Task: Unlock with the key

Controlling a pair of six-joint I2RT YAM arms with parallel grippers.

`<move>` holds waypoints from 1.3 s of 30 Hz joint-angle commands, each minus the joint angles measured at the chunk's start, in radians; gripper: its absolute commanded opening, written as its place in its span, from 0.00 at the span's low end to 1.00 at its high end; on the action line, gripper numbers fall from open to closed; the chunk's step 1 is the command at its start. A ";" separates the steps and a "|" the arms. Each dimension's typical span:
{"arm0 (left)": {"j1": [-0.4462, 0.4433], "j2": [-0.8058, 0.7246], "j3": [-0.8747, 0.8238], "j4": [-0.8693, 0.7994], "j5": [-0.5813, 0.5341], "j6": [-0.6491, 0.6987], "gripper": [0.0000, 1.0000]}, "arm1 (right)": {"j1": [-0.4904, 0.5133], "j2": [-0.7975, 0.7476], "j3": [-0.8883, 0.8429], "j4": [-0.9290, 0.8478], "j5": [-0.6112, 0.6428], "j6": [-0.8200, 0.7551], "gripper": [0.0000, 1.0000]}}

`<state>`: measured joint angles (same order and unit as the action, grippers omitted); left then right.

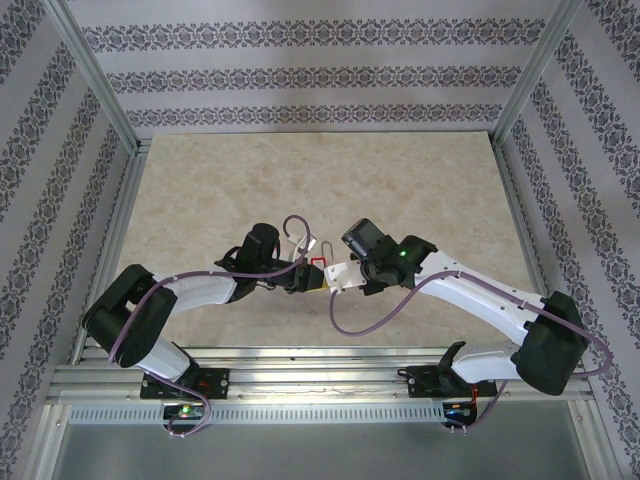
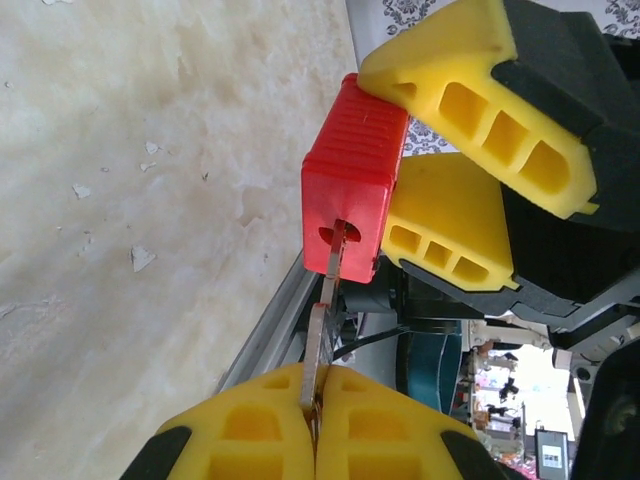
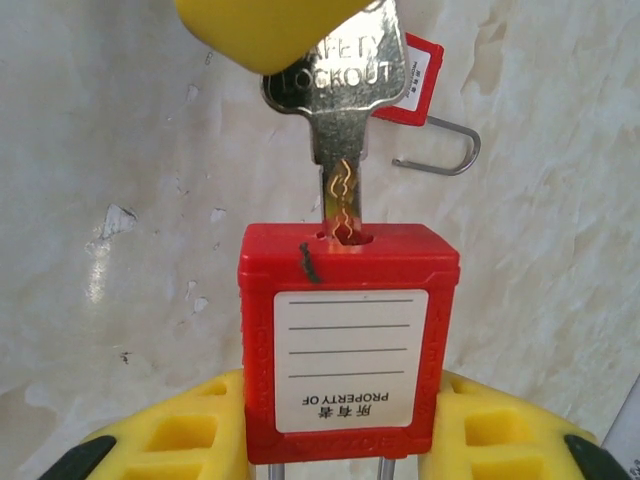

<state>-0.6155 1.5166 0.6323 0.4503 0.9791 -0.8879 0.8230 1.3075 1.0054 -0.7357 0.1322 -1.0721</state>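
From above, we see the left gripper (image 1: 300, 281) and right gripper (image 1: 338, 276) nose to nose over the table (image 1: 200, 200), near its front edge; what sits between them seems red, though it is too small to be sure. At the left wrist, yellow fingers (image 2: 250, 430) pinch the key (image 2: 318, 345), its tip in the red padlock (image 2: 355, 170) (keyhole towards us). At the right wrist, the right gripper's pads clamp the padlock's sides, and the key blade enters its top
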 commanded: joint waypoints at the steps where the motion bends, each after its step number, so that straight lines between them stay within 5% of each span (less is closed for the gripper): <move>1: -0.044 -0.071 0.099 -0.018 -0.078 0.107 0.00 | 0.076 0.031 0.113 0.087 -0.253 0.048 0.05; 5: -0.089 -0.137 0.139 -0.228 -0.195 0.274 0.00 | 0.068 0.055 0.157 0.069 -0.339 0.120 0.04; 13: -0.098 -0.214 0.098 -0.258 -0.268 0.378 0.00 | 0.039 0.070 0.185 0.055 -0.458 0.177 0.03; 17: -0.087 -0.165 0.088 -0.157 -0.202 0.270 0.00 | 0.056 0.051 0.151 0.095 -0.399 0.130 0.01; 26: -0.037 0.030 0.051 0.402 -0.022 -0.210 0.00 | 0.116 -0.018 0.003 0.317 -0.199 -0.042 0.01; 35: -0.038 0.060 0.045 0.566 -0.023 -0.272 0.00 | 0.105 0.058 0.150 0.148 -0.409 0.105 0.02; 39: -0.043 -0.039 0.060 0.346 -0.045 -0.094 0.00 | 0.091 0.061 0.158 0.188 -0.489 0.188 0.01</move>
<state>-0.6327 1.5723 0.6109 0.6495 1.0046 -1.0683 0.8402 1.3540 1.0943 -0.8745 0.1574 -0.9699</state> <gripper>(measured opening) 0.042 0.284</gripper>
